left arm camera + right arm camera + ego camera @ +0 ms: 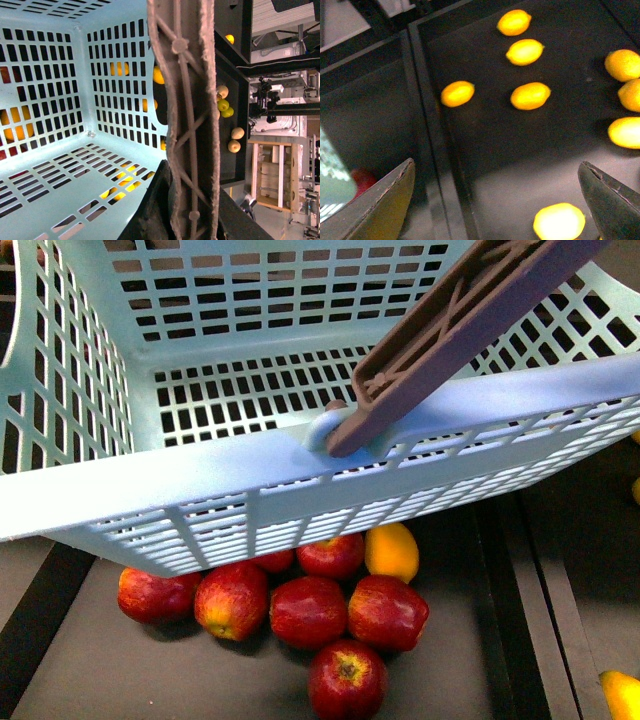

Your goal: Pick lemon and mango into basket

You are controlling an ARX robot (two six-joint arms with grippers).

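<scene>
The front view is bright and even, the basket (pixel 150 490) rim pale almost to washing out, while the apples (pixel 308 612) carry small glints and cast soft shadows on the dark tabletop (pixel 120 670). In the left wrist view cool light fills the basket, and the close handle (pixel 185 125) looks fuzzy at its edges against a bright room. The right wrist view is soft and smeared: the lemons (pixel 530 96) glare, the nearest lemon (pixel 559 221) is blown out, a pale sheen crosses the tabletop, and the right fingers (pixel 385 205) are blurred.
</scene>
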